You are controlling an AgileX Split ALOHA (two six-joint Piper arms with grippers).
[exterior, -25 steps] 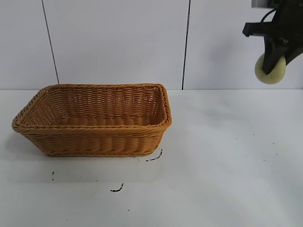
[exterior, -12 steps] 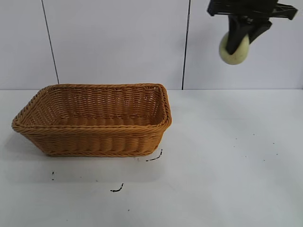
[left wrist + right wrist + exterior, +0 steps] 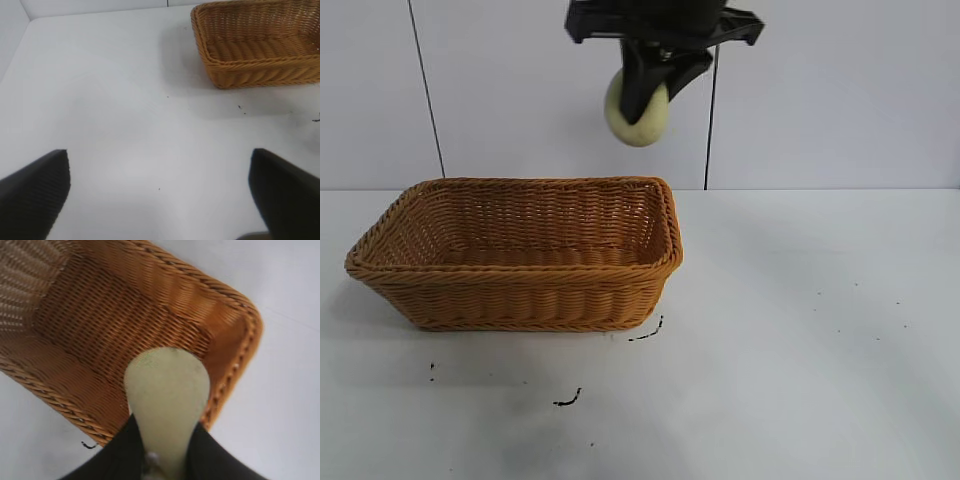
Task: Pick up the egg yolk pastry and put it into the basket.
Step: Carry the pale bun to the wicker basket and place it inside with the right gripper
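The egg yolk pastry (image 3: pixel 637 112), a pale yellow-cream rounded lump, hangs in the air above the right end of the basket (image 3: pixel 520 297). My right gripper (image 3: pixel 645 98) is shut on it, with black fingers squeezing both its sides. In the right wrist view the pastry (image 3: pixel 167 387) sits between the fingers (image 3: pixel 122 452) over the basket's woven floor (image 3: pixel 95 315), near one corner. The orange-brown wicker basket holds nothing. My left gripper (image 3: pixel 160 195) is open and high above bare table, well away from the basket (image 3: pixel 260 70).
The basket stands on a white table (image 3: pixel 800 340) with a white wall behind. Small black marks (image 3: pixel 568 400) lie on the table in front of the basket, another mark (image 3: pixel 646 333) by its front right corner.
My right gripper has carried the pastry leftward from the far right of the scene to above the basket's right end. The basket has not moved.
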